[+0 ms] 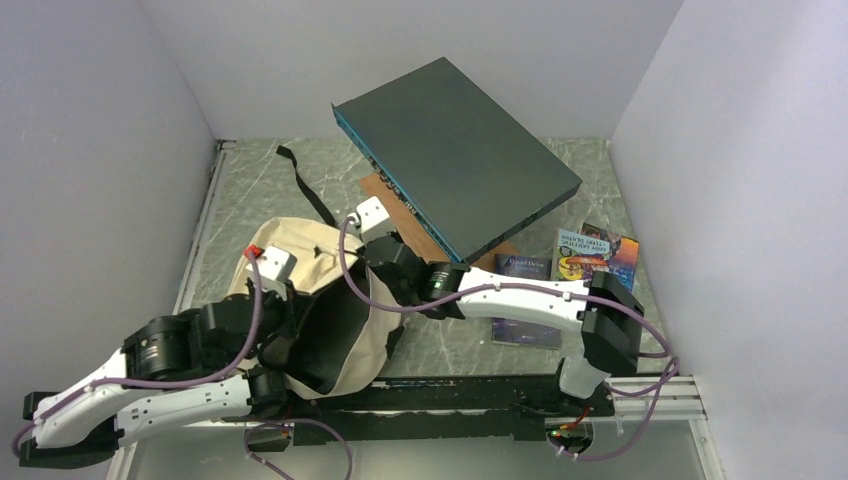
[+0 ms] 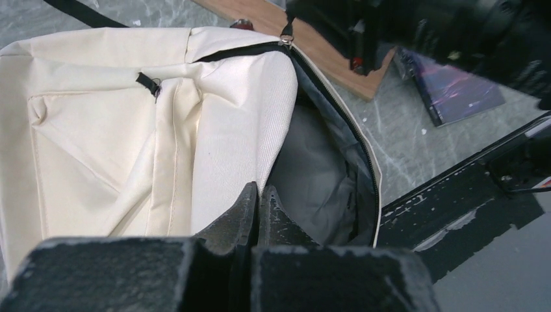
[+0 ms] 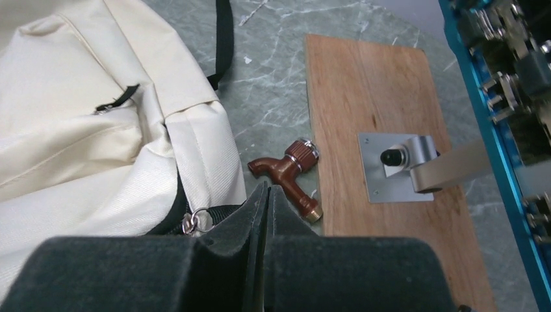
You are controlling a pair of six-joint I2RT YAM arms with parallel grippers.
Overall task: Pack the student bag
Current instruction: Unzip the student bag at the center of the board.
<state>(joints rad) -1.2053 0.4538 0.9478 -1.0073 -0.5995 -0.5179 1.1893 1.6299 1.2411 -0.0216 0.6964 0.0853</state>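
The student bag [image 1: 300, 250] is a cream canvas backpack lying at the left, its main zipper open onto a grey lining [image 2: 312, 175]. It fills the left of both wrist views [image 2: 97, 130] [image 3: 78, 97]. My left gripper [image 1: 297, 318] [image 2: 261, 190] is shut on the cream edge of the bag's opening. My right gripper [image 1: 385, 262] [image 3: 268, 188] is shut at the top of the bag. The black cord of the zipper pull [image 3: 195, 221] [image 2: 284, 40] runs into its jaws.
A big dark grey flat box [image 1: 460, 160] stands tilted on a metal bracket [image 3: 399, 166] over a wooden board [image 3: 383, 97]. A brown tap-shaped piece [image 3: 289, 172] lies between bag and board. Several books [image 1: 595, 255] [image 1: 525, 300] lie at the right. A black rail [image 1: 450, 395] runs along the near edge.
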